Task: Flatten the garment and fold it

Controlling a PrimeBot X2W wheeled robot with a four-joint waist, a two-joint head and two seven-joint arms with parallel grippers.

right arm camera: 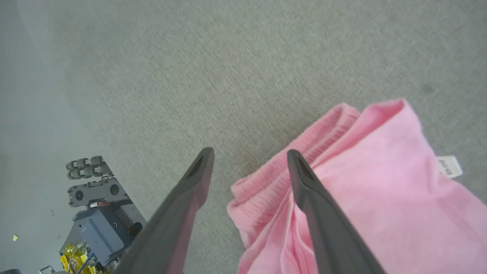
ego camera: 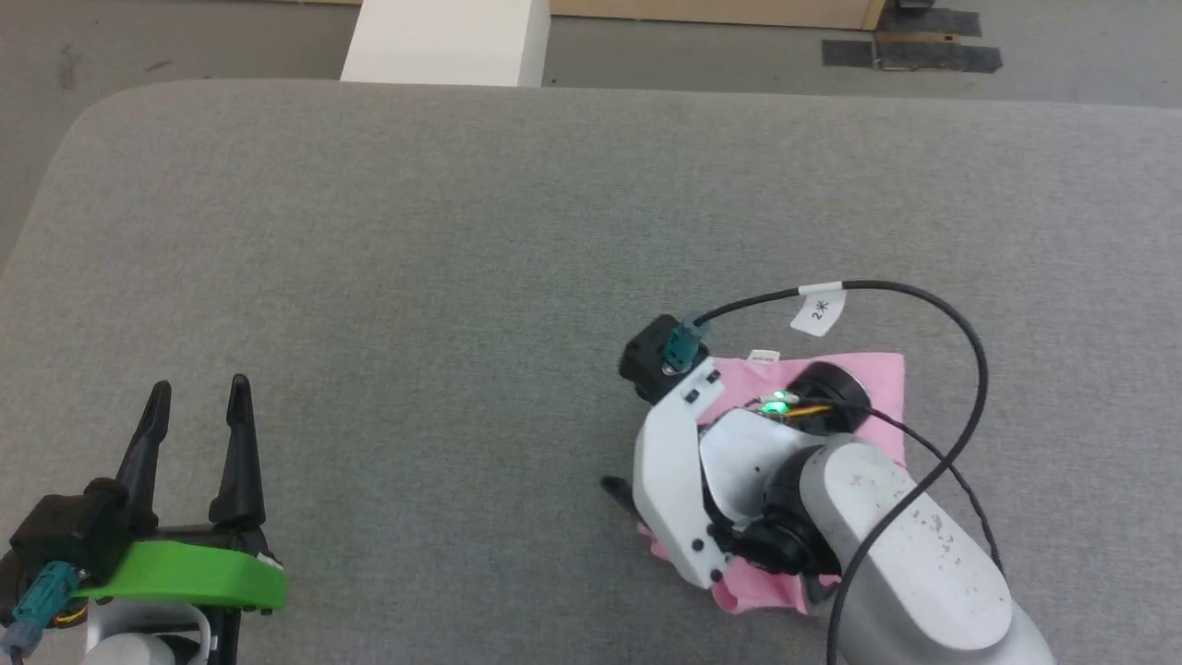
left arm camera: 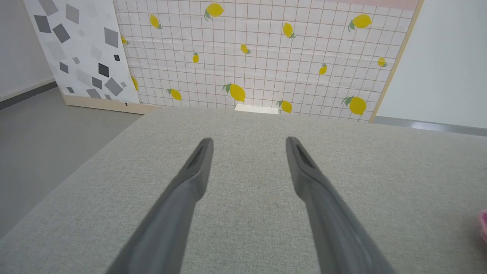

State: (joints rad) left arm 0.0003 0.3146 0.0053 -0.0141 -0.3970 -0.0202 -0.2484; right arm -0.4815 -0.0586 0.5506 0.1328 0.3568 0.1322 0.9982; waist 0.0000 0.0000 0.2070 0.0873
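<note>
Right claw (right arm camera: 249,152) hung wide open and empty over the gathered edge of the pink garment (right arm camera: 380,198), left claw (ego camera: 200,386) gaping empty above the desk (ego camera: 462,231).

Much of the garment (ego camera: 877,379) under the right arm (ego camera: 905,545), its label (right arm camera: 449,166) print illegibly small

garment (ego camera: 877,379) on table (ego camera: 462,231), right of left tool (ego camera: 200,383)

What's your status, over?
Left gripper open over table. Right gripper open at elastic edge of garment. It lies layered on table, not held. No obstacle seen.
</note>
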